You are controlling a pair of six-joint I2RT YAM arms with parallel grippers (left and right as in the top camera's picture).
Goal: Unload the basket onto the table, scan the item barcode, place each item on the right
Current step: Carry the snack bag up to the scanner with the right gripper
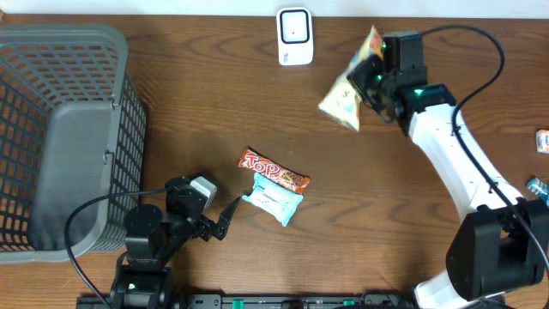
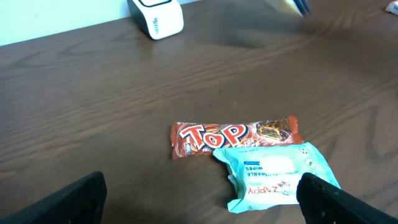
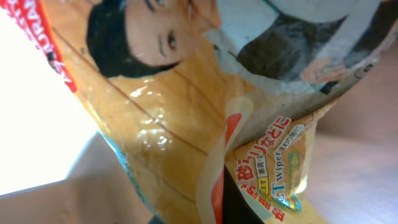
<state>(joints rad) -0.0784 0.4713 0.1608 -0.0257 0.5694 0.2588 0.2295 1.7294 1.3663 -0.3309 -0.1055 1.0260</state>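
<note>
A yellow-orange wet wipes packet (image 1: 350, 86) hangs in the air to the right of the white barcode scanner (image 1: 294, 36), which stands at the table's far edge. My right gripper (image 1: 375, 79) is shut on the packet's right side, near the middle. The packet (image 3: 186, 112) fills the right wrist view and hides the fingers almost entirely. My left gripper (image 1: 225, 221) stands open well above the table near the front. Its right finger (image 2: 326, 202) is beside a light blue wipes pack (image 2: 277, 174) and nothing lies between the fingers. The scanner (image 2: 156, 17) shows far off in the left wrist view.
A red Top chocolate bar (image 1: 274, 171) lies mid-table, touching the wipes pack (image 1: 274, 202). A grey mesh basket (image 1: 51, 129) fills the left side. Two small wrapped items (image 1: 542, 140) (image 1: 538, 186) lie at the right edge.
</note>
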